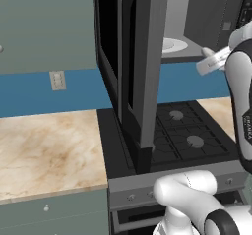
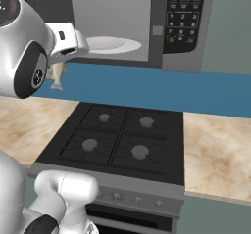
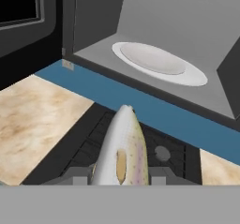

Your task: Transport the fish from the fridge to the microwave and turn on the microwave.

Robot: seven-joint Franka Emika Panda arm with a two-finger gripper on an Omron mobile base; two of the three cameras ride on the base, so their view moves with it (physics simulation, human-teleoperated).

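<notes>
My gripper (image 3: 121,175) is shut on the fish (image 3: 124,145), a slender silver-grey body with small spots that points away toward the microwave (image 3: 154,21). In the right base view the fish (image 2: 56,75) hangs below the hand (image 2: 68,42), just left of the microwave's open cavity and in front of the blue backsplash. The microwave door (image 1: 142,57) stands swung open to the left. Its white turntable (image 3: 157,61) lies bare inside, ahead of and above the fish. The keypad (image 2: 184,12) is on the microwave's right side. The fridge is out of view.
A black gas stove (image 2: 117,135) with four burners lies under the microwave and below the gripper. Marble counters (image 1: 44,150) flank it on both sides. The open door's edge (image 1: 147,106) hangs over the stove's left part.
</notes>
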